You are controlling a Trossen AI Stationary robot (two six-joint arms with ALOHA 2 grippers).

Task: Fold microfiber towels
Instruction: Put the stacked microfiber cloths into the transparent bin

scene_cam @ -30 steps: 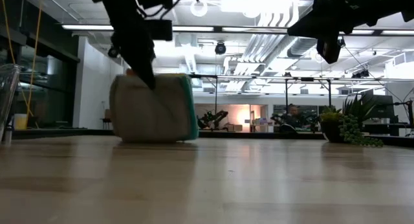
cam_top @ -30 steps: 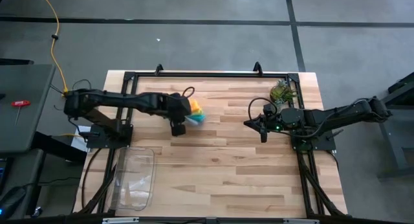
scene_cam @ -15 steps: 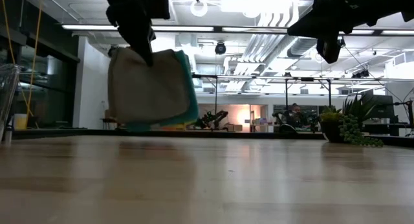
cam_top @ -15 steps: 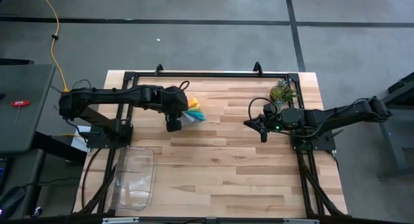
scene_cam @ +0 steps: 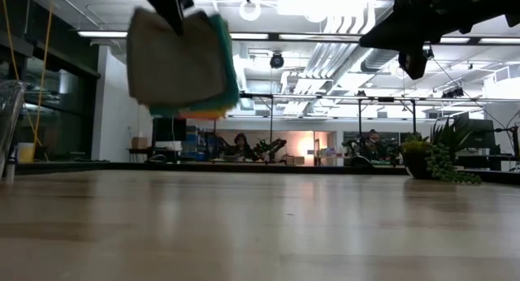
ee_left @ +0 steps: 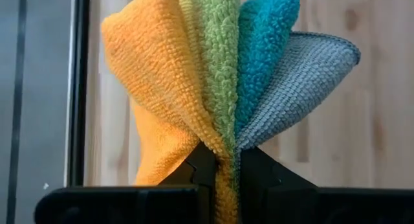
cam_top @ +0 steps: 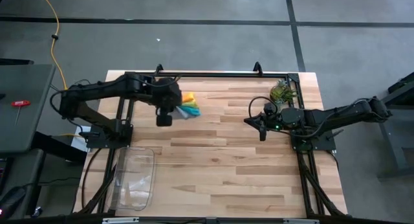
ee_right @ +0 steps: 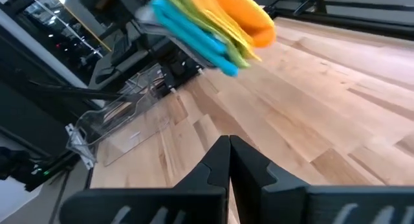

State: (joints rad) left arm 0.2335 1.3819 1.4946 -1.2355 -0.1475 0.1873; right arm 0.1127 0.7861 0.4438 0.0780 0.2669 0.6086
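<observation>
A stack of folded microfiber towels [cam_top: 188, 107], orange, lime green, teal and grey, hangs in the air over the table's far left part, with my left gripper [cam_top: 176, 107] shut on it. In the low view the stack [scene_cam: 180, 63] hangs well above the tabletop, under the left gripper [scene_cam: 172, 3]. The left wrist view shows the towels [ee_left: 226, 68] fanning out beyond the left gripper [ee_left: 220, 164]. My right gripper [cam_top: 250, 122] hovers shut with nothing in it at the right, near the plant, and shows the same in its own view [ee_right: 228, 149]. My left gripper pinches several towel layers together between its two fingers at one edge of the stack [ee_left: 224, 145]. The fingers slant down from the table's left side. Beyond the fingers the layers spread apart like a fan. The stack hangs tilted, clear of the table.
A clear plastic tray [cam_top: 134, 179] lies at the table's near left corner. A small green plant [cam_top: 281, 91] stands at the far right. A black frame rail [cam_top: 207, 74] runs along the far edge. Bare wood fills the middle and near side.
My left gripper has risen, still shut on the stack, and gone a little toward the table's left and far edges. The stack, which stood on the table a second ago, now hangs lifted clear and tilted.
</observation>
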